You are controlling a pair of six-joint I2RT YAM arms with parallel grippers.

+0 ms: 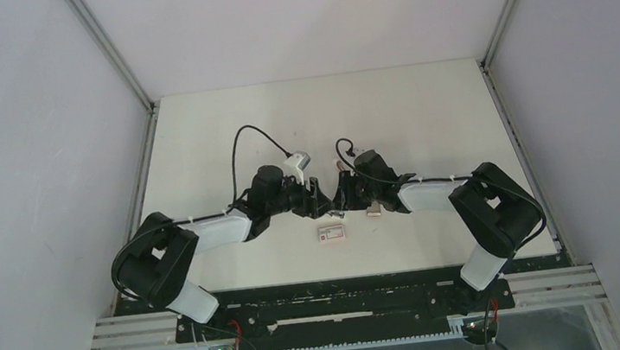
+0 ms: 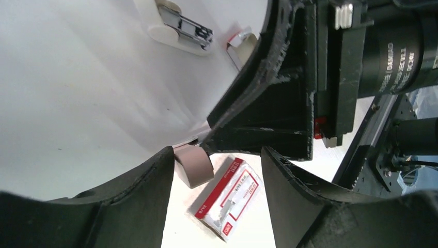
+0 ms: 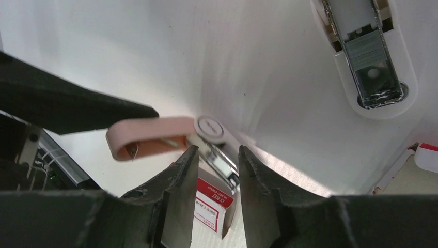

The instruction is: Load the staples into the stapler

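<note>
The white worktop (image 1: 422,111) carries two arms that reach inward, the left arm (image 1: 208,233) from the left and the right arm (image 1: 430,193) from the right, tips meeting mid-worktop. The left pincer (image 2: 217,152) stands wide, one finger against a small pink stapler. The right pincer (image 3: 218,152) is narrow, pinching the metal end of the small pink stapler. The white stapler (image 3: 369,57) lies on the worktop apart from both pincers, chrome channel up. A small red-labelled box (image 2: 230,199) lies just near of the tips. The small stapler, with a hollow pink handle, hangs between the pincers above the box.
</note>
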